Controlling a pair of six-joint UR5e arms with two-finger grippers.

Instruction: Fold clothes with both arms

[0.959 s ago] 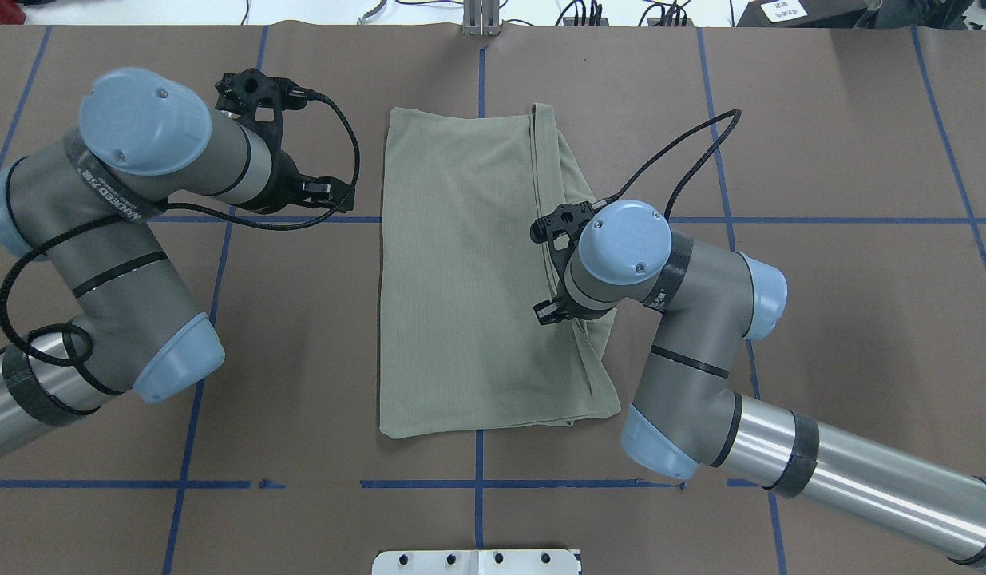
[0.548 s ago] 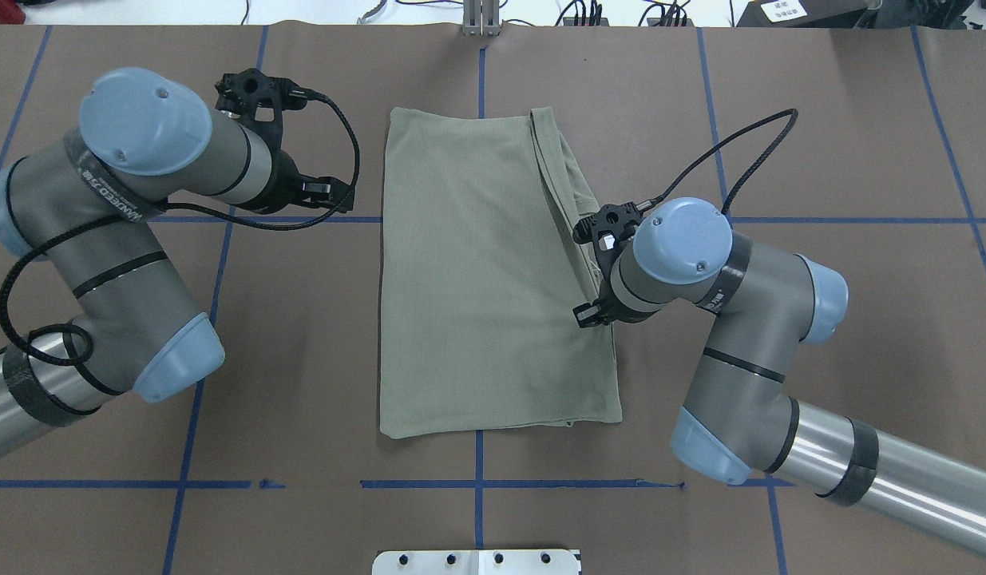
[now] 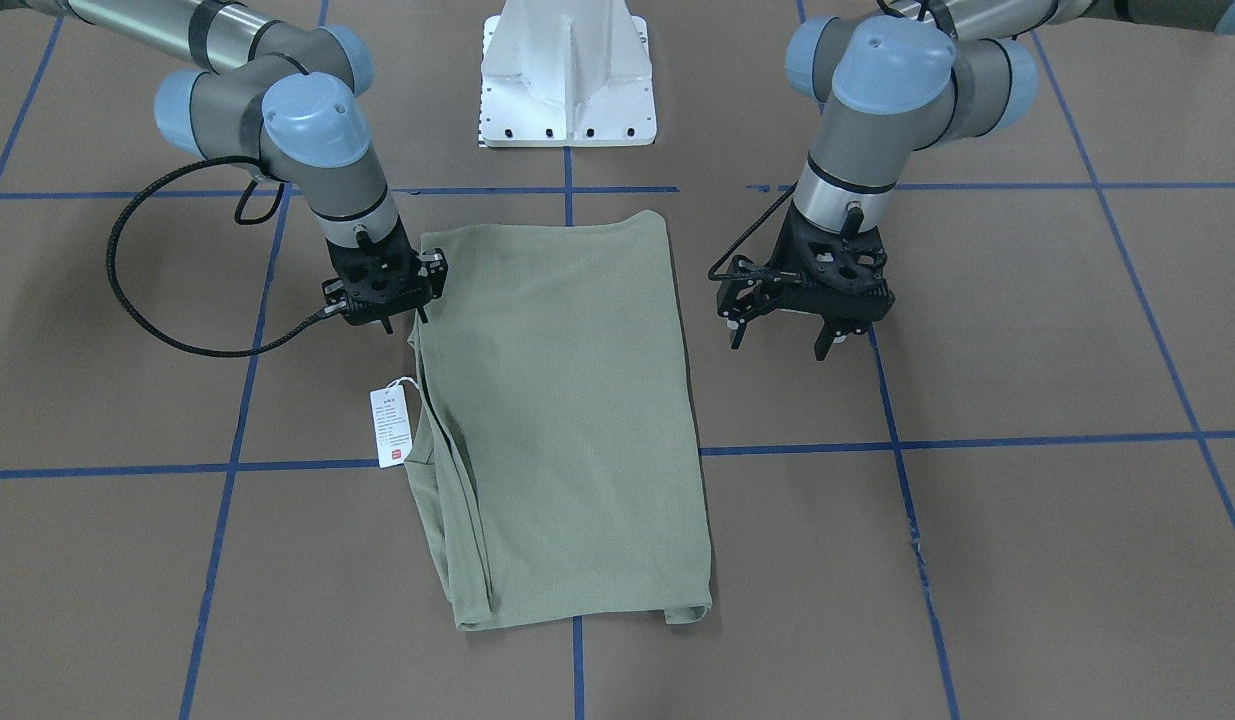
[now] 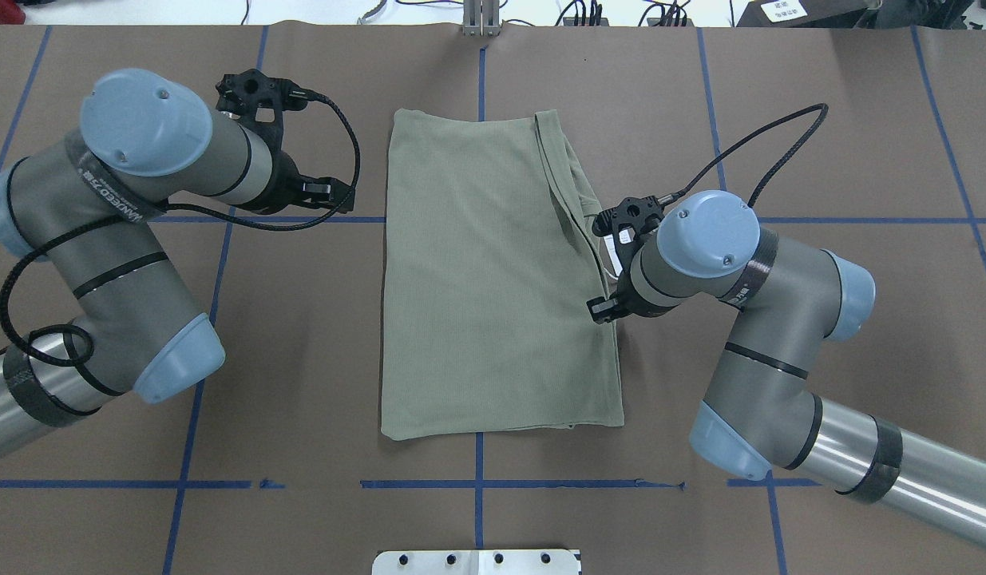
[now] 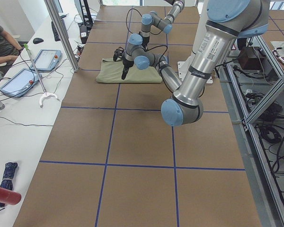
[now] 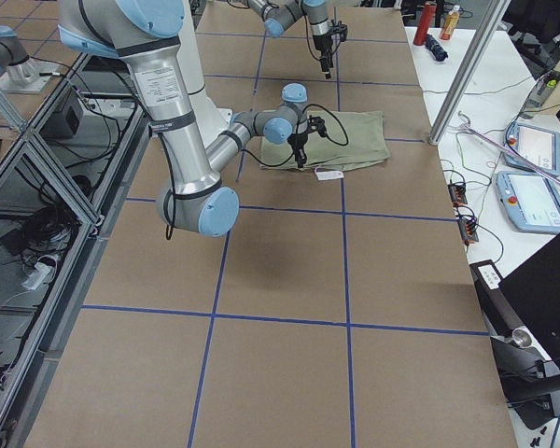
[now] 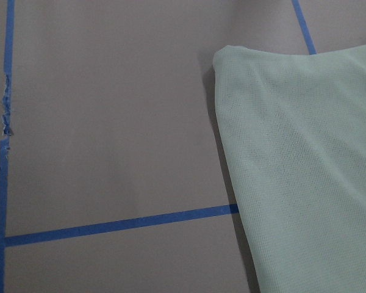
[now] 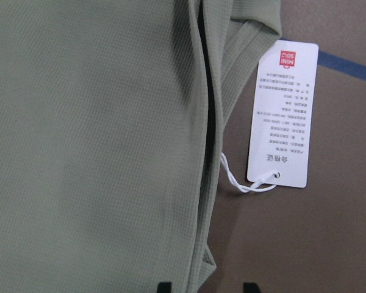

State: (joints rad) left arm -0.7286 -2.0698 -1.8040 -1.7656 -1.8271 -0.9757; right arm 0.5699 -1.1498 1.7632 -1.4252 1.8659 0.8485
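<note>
**Tools.** The right gripper (image 3: 404,320) is released: the right wrist view shows its 2 fingertips (image 8: 163,287) set apart, astride the layered long edge of the shirt (image 3: 567,420) and pinching nothing. The left gripper (image 3: 779,340) is also spread open. It hangs empty over bare table (image 3: 977,560), off the shirt's opposite long edge and clear of the cloth.

**Position.** Both grippers stand forward of the white pedestal base (image 3: 567,90), 1 to each side of it, the left reaching farther forward.

**Garment.** The shirt lies flat on the table directly in front of the base, centred on it and running lengthwise away from it. It is already folded into 1 long, narrow panel. The stacked edges show on the robot's right side. The hang tag (image 3: 390,427) rests on the table just beside that edge, tethered by its string. Which end holds the neck cannot be told.

**Handling, as judged.**
- The knit looks light, soft and limp, so it will sag and drag and will not keep its shape when lifted.
- The layers may slide apart if only the top 1 is caught.
- Each gripper would best take 1 corner at the same end, biting through every layer.
- The loose tag could snag or get trapped in the fold.
</note>
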